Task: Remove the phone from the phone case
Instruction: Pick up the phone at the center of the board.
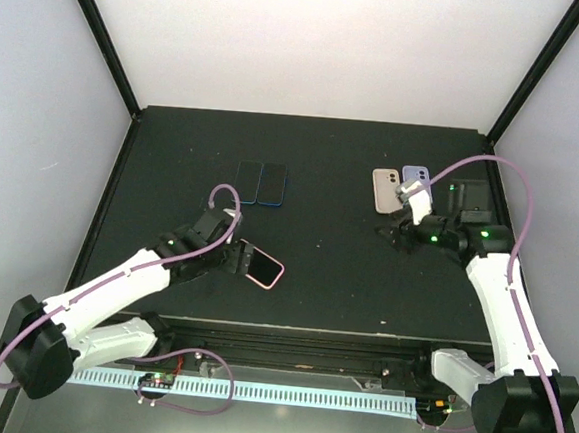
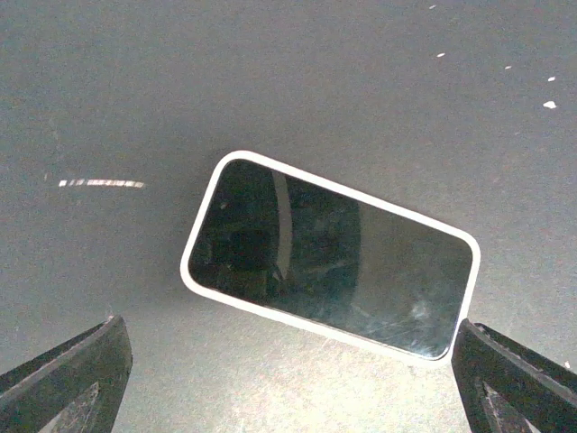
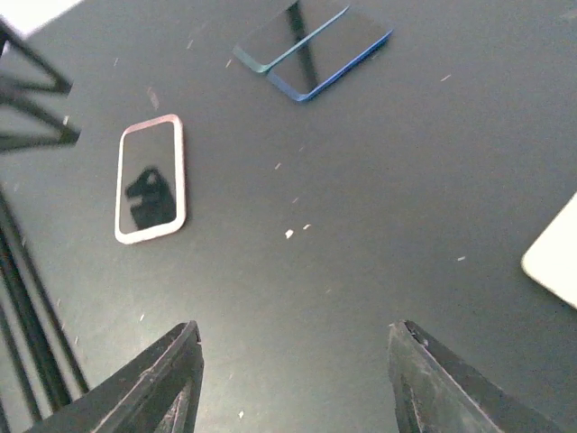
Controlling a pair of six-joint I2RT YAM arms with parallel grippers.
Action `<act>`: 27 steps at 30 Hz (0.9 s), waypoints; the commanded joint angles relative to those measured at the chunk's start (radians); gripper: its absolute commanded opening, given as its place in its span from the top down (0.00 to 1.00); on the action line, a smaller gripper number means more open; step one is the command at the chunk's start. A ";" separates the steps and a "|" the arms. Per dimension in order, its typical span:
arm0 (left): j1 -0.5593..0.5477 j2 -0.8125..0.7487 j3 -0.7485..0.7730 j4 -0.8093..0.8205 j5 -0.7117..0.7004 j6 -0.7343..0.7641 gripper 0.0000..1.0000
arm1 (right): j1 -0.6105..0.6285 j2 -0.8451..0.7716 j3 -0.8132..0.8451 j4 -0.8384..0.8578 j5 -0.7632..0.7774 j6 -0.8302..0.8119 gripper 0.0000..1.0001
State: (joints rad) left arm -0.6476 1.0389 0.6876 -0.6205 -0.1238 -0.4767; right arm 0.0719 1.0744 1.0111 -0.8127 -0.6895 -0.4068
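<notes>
A phone in a pink case (image 1: 263, 268) lies screen up on the black table, left of centre. In the left wrist view it (image 2: 329, 255) fills the middle, its pale rim all round the dark screen. My left gripper (image 1: 238, 254) is open and sits just at the phone's left end; its fingertips (image 2: 77, 374) show at both lower corners, wide apart, above the table and not touching the phone. My right gripper (image 1: 400, 235) is open and empty above bare table at the right. In the right wrist view the cased phone (image 3: 151, 178) lies far off at the upper left.
Two bare phones, one dark (image 1: 248, 181) and one blue (image 1: 272, 184), lie side by side at the back centre. A beige case (image 1: 384, 191) and a lilac case (image 1: 414, 178) lie at the back right, by the right arm. A black stand (image 1: 468, 201) stands at the far right.
</notes>
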 commanded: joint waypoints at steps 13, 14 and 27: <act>0.201 0.200 -0.093 0.319 0.341 -0.105 0.06 | 0.355 0.102 -0.116 0.085 0.228 -0.030 0.43; 0.204 0.217 -0.098 0.338 0.342 -0.114 0.06 | 0.373 0.119 -0.109 0.089 0.228 -0.023 0.43; 0.256 0.181 -0.079 0.286 0.201 -0.132 0.05 | 0.485 0.310 -0.016 0.137 0.203 0.009 0.43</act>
State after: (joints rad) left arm -0.4259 1.2293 0.5804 -0.2920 0.1513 -0.5968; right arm 0.5339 1.3464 0.9577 -0.7151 -0.4812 -0.4126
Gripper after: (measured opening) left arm 0.943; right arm 0.572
